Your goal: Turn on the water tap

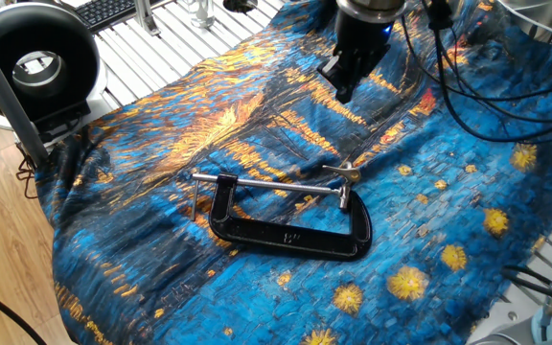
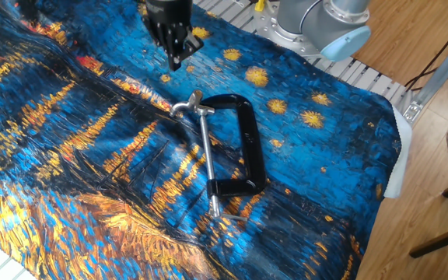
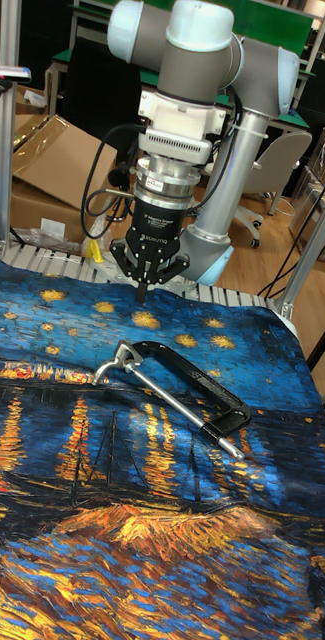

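The water tap (image 1: 344, 174) (image 2: 187, 103) (image 3: 105, 371) is small and silver, with a curved spout. It is at one end of the long screw of a black C-clamp (image 1: 286, 235) (image 2: 249, 144) (image 3: 197, 385) that lies flat on the blue and orange painted cloth. My gripper (image 1: 344, 90) (image 2: 175, 64) (image 3: 142, 292) hangs above the cloth behind the tap and clear of it, pointing down. Its fingers are shut together on nothing.
A black round device (image 1: 33, 59) stands at the table's left corner, with a keyboard (image 1: 108, 10) behind it. Black cables (image 1: 487, 91) trail from the wrist over the cloth. The arm's base (image 2: 317, 23) sits at the table edge, and the cloth is wrinkled around the clamp.
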`<state>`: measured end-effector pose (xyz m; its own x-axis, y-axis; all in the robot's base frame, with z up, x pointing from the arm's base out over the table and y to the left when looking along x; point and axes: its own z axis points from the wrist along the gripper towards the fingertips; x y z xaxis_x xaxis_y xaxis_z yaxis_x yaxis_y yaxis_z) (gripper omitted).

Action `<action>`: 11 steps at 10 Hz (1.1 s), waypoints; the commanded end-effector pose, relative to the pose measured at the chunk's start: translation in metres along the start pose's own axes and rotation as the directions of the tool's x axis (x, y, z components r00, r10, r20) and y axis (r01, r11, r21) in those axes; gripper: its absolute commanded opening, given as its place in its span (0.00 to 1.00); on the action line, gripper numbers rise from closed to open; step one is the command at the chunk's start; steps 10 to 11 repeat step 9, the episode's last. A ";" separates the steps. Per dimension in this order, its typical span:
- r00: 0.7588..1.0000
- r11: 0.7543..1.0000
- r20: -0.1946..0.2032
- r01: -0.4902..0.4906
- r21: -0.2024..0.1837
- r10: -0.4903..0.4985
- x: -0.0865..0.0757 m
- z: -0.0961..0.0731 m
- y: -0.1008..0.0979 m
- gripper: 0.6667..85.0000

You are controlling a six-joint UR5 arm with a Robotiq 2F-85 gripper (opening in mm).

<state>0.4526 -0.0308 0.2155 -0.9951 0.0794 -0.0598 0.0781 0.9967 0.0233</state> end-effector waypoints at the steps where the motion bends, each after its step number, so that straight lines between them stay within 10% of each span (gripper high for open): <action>1: 1.000 1.000 0.001 -0.027 0.008 0.027 -0.001 0.000 -0.002 0.00; 11: 1.000 0.999 0.027 0.015 0.040 -0.016 -0.010 0.003 -0.007 0.00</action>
